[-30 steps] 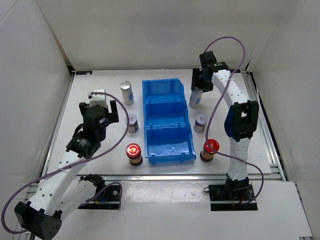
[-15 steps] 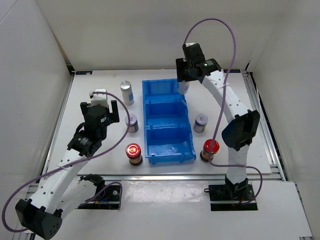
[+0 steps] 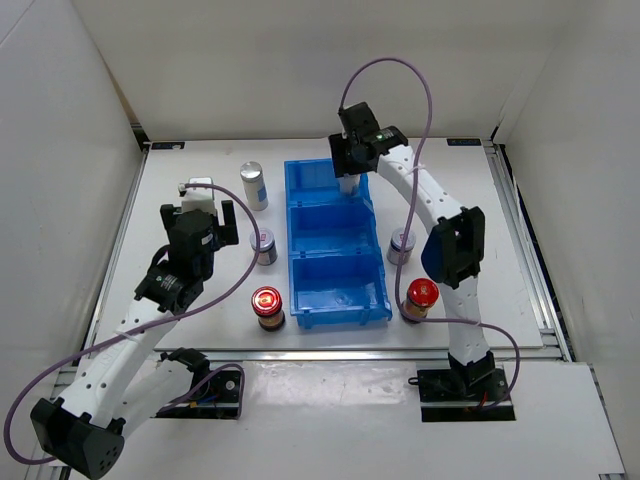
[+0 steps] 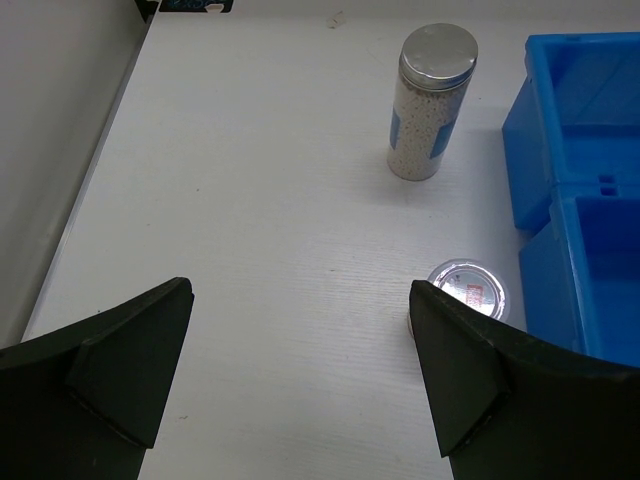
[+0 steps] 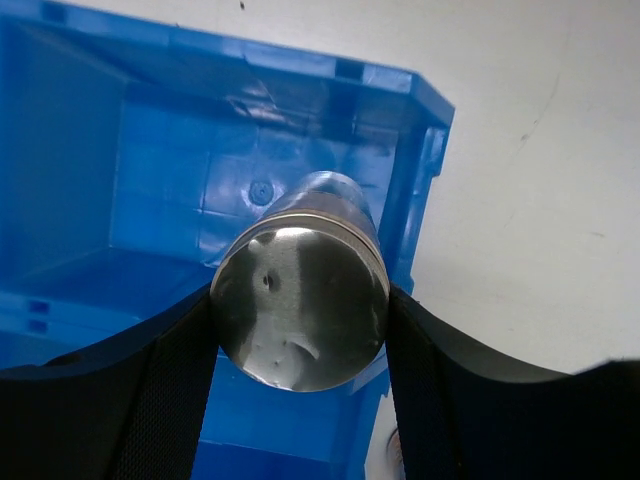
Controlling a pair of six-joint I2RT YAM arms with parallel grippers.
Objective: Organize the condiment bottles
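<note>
The right gripper (image 5: 300, 298) held the tall silver-capped bottle (image 5: 300, 320) upright over the far compartment of the blue bin (image 5: 120, 150), close to its right wall. The left gripper (image 4: 300, 370) hung wide open.

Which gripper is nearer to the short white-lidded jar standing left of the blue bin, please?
Left. The left gripper hovers open just beside that jar; the right gripper is across the bin, holding a silver-capped bottle over its far compartment.
</note>
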